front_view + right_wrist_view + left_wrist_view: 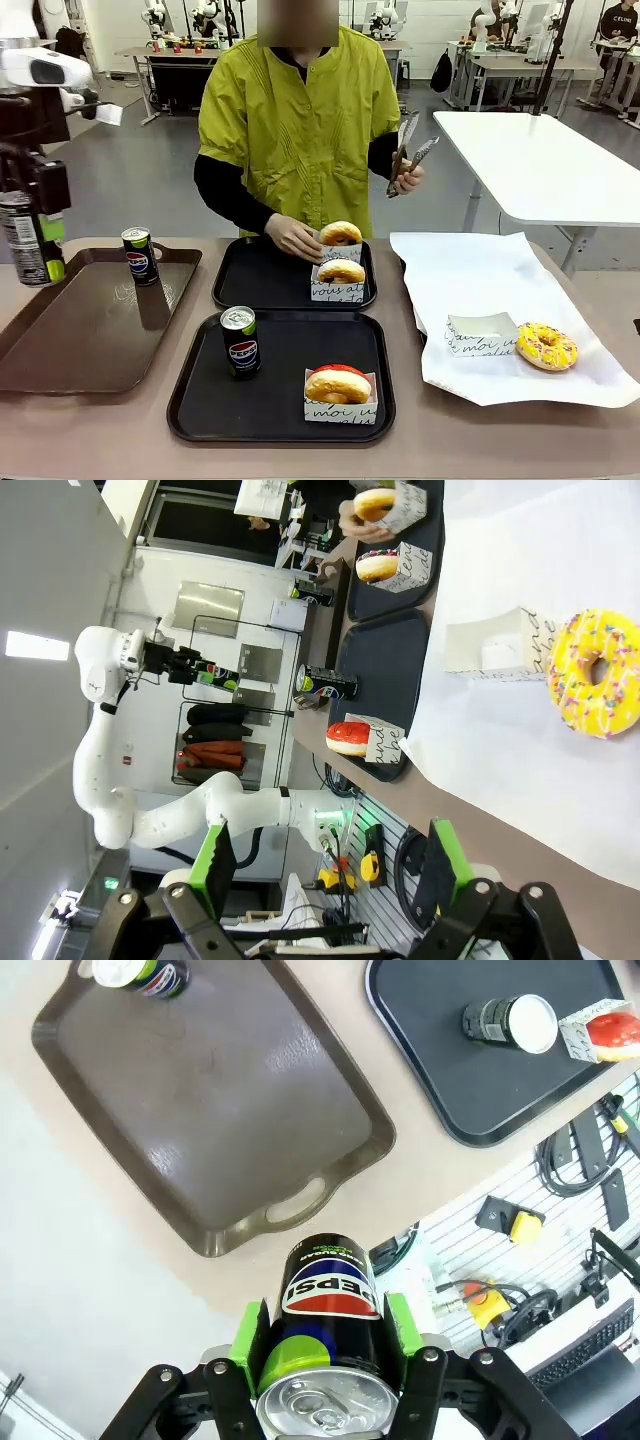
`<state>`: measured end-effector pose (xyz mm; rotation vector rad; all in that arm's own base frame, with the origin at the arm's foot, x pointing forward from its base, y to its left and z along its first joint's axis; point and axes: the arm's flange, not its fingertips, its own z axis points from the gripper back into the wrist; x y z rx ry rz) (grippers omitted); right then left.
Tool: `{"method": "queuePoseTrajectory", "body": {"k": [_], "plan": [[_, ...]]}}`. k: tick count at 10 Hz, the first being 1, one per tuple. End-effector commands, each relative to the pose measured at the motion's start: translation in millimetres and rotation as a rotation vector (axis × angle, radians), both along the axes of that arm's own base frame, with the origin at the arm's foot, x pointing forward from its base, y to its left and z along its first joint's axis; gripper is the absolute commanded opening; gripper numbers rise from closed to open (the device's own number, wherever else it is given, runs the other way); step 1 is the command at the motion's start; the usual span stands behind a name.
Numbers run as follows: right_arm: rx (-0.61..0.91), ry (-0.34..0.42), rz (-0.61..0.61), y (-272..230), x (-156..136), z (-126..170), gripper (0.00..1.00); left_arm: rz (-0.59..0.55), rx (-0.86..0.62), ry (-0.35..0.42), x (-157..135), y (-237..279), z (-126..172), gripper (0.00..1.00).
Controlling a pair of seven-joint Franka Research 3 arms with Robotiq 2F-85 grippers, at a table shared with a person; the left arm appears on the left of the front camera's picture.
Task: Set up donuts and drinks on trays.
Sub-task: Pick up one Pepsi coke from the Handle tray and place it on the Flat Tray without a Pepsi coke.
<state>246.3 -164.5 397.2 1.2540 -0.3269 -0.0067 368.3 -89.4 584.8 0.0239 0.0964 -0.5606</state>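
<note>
- Left pincer (325, 1332) is clamping a can (330, 1295) upright by its upper body, raised off the brown tray's (90, 335) 9 o'clock edge. It is probably being carried to a black tray.
- Far tray (250, 285) is carrying two boxed donuts (341, 270) at 3 o'clock and no drink. A hand (293, 237) is steadying the rear box.
- Near tray (200, 410) is holding a second can (240, 342) at 10 o'clock and a red donut (340, 385) at 4 o'clock, so it appears complete.
- A spare can (139, 255) is standing at the brown tray's 1 o'clock.
- Right pincer (330, 870) is hanging open and empty, while a yellow donut (598, 672) is lying unboxed on the paper (520, 740).

Lab hall, white worktables (540, 160), grey floor (150, 185)
</note>
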Motion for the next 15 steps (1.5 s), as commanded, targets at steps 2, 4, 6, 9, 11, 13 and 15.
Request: {"method": "queuePoseTrajectory", "body": {"k": [2,4,6,9,11,13,15], "plan": [[0.019,-0.027,-0.006,1,3,1,1.0,0.0,0.0,0.0,0,0,0,0.58],[0.019,-0.027,-0.006,1,3,1,1.0,0.0,0.0,0.0,0,0,0,0.58],[0.019,-0.027,-0.006,1,3,1,1.0,0.0,0.0,0.0,0,0,0,0.58],[0.019,-0.027,-0.006,1,3,1,1.0,0.0,0.0,0.0,0,0,0,0.58],[0.019,-0.027,-0.006,1,3,1,1.0,0.0,0.0,0.0,0,0,0,0.58],[0.019,-0.027,-0.006,1,3,1,1.0,0.0,0.0,0.0,0,0,0,0.58],[0.019,-0.027,-0.006,1,3,1,1.0,-0.063,0.011,-0.023,27,-15,-8,0.58]]}}
